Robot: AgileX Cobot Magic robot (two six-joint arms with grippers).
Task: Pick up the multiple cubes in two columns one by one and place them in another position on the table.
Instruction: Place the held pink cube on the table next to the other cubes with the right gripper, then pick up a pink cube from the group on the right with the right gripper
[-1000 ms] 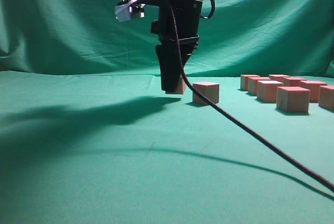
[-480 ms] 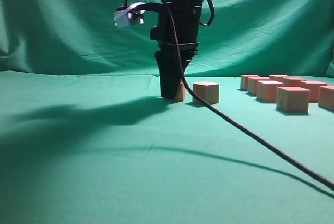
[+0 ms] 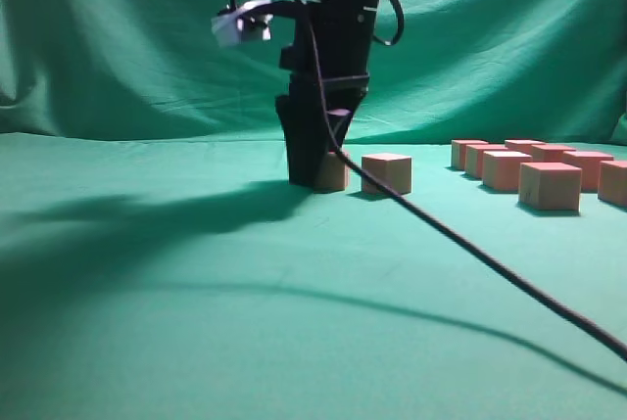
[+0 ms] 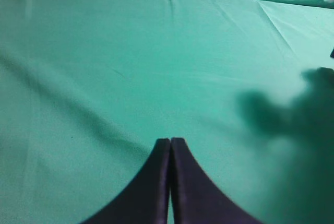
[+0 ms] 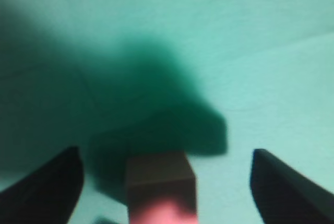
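your right hand [image 3: 315,161] has just let go: a second ago its fingers were pinched on a cube and carrying it just clear of the cloth, and now they stand spread wide with that cube [image 5: 162,187] sitting free between them on the tabletop [image 3: 196,322], touching neither finger in the right wrist view. in the exterior view it rests just beside the cube set down earlier [image 3: 387,172], so the new row holds two. eight cubes [image 3: 549,185] wait in their two columns well apart on the right. that placement looks finished; the next thing is probably to lift straight up without nudging it. your left hand [image 4: 170,148] hangs over bare cloth, fingers pressed together and empty.
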